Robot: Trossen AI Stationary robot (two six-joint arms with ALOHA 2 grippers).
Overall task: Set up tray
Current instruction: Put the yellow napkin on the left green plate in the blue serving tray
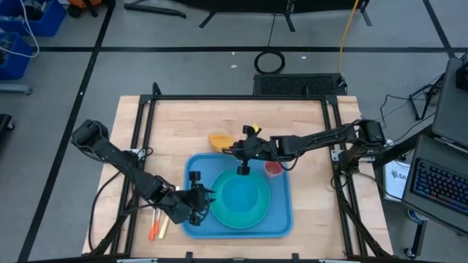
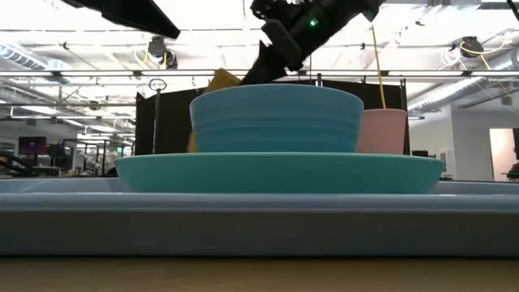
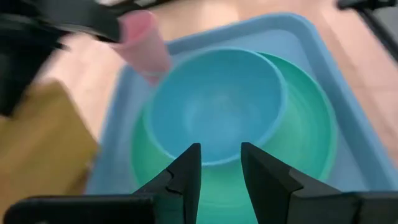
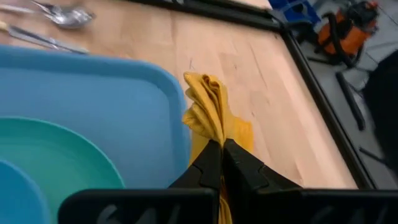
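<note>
The tray (image 1: 281,219) lies flat at the near edge of the wooden surface (image 1: 183,124), its long axis running side to side. On it sits a round turquoise plate (image 1: 257,215) with a lighter blue bowl (image 1: 240,193) nested in its centre, so most of the tray's floor is taken. What stays bare is a strip along each short side and the corners.

At the tray's left rim the left pincer (image 3: 221,165) hangs just over the edge with its fingers apart and nothing between them, pointed across the plate toward the bowl. Just outside the tray's near left corner lie some orange and yellow utensils (image 1: 157,225) on the surface, close to that arm.

Farther back, over the tray's far rim, the right pincer (image 4: 222,151) is clamped tight on a yellow cloth napkin (image 4: 208,109), which bunches up out of the closed fingers; part of the cloth (image 1: 221,140) hangs in the air above the bare wood just behind the tray's far left corner. A pink cup (image 1: 273,168) stands at the tray's far right corner, close beside the right arm.

The right arm is plainly the one placed for the napkin, and the tray lies directly toward the near side from its grip. I judge the open left strip the likeliest landing spot, though the left pincer crowds it. Beyond the tray the far half of the surface is open for swinging.
</note>
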